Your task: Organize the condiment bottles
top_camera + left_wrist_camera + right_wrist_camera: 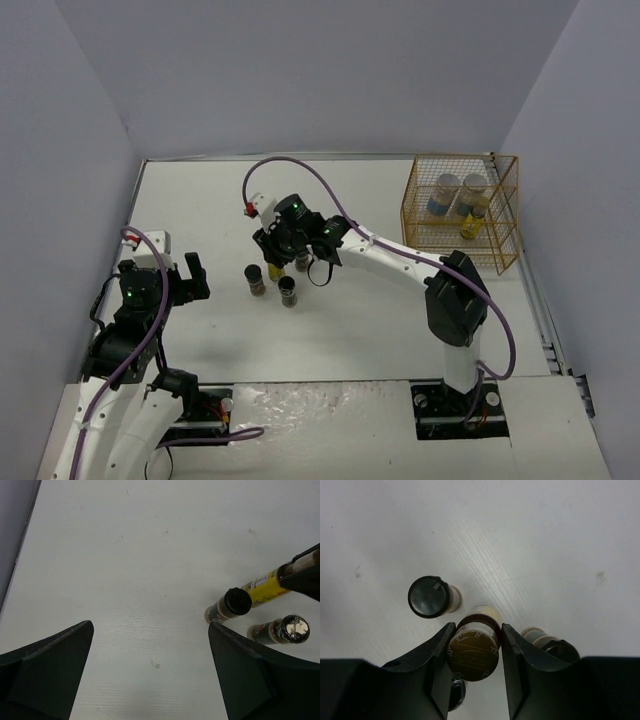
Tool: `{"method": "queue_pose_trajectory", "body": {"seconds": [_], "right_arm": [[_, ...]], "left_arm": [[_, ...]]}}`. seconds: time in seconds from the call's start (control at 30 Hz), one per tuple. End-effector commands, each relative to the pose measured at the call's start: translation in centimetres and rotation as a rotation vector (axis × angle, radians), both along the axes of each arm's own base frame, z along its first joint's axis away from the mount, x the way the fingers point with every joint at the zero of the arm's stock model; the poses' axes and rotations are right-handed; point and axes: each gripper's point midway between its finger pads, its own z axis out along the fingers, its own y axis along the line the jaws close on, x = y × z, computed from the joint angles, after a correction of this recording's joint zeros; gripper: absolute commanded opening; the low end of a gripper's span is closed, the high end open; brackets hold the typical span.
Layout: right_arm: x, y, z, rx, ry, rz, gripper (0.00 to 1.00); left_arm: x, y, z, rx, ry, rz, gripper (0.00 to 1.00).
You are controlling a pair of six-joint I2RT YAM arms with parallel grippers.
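From the top view, the gold wire basket point(505, 215) stands at the far right of the desk point(350, 340). It holds two silver-lidded jars point(447, 190) side by side and one yellow bottle point(470, 225) in front of them, so I judge three of the condiment bottles already sorted. Mid-desk, well apart from the basket, a cluster of small jars waits: one short dark jar point(255, 278), a second dark jar point(288, 290) just beside it, and more under the right claw point(282, 248), which reaches down among them. The left claw point(192, 275) hangs off to the left, apart from the cluster.

In the left wrist view, the left claw point(150, 675) is spread wide with nothing but bare desk between its fingers point(55, 670). Ahead of it stand a black-lidded jar point(235, 602) and a jar with a glinting lid point(290, 629). Behind them, a slim yellow bottle point(262, 587) runs up into a dark claw.

In the right wrist view, the right claw point(476, 640) is clamped on the slim yellow bottle point(472, 655), one finger on each side just under its brownish cap. A black-lidded jar point(429, 596) stands near on the left, and another jar point(547, 642) is partly hidden on the right.

By my count, four bottles are left to move, and the gripped one has not visibly left the desk.
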Motion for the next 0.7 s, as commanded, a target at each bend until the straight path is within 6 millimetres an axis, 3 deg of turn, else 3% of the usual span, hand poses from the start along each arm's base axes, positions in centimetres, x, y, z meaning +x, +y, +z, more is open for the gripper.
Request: {"method": "queue_pose_trajectory", "body": {"seconds": [0.0, 0.1, 0.23, 0.3, 0.33, 0.43, 0.67], "right_arm": [[3.2, -1.5, 16.5, 0.286, -0.264, -0.094, 0.00], [4.3, -4.5, 20.6, 0.349, -0.314, -0.180, 0.00], [6.4, -10.4, 23.5, 0.373, -0.350, -0.348, 0.00], [7.7, -14.8, 23.9, 0.324, -0.379, -0.493, 0.00], [7.5, -15.7, 24.2, 0.318, -0.383, -0.513, 0.00], [8.7, -22.8, 24.0, 0.295, -0.365, -0.711, 0.00], [8.4, -34.8, 23.3, 0.274, -0.346, -1.014, 0.00]], "left_arm": [[1.2, -0.2, 1.9, -0.008, -0.070, -0.005, 0.97], [1.1, -0.1, 1.8, -0.006, -0.067, -0.002, 0.97], [1.1, -0.1, 1.8, -0.007, -0.066, -0.001, 0.97], [1.2, -0.1, 1.8, -0.006, -0.063, 0.001, 0.97], [1.2, -0.1, 1.8, -0.006, -0.063, 0.001, 0.97], [1.2, -0.1, 1.7, -0.005, -0.057, 0.001, 0.97], [1.5, -0.3, 1.3, -0.004, -0.040, -0.007, 0.97]]}}
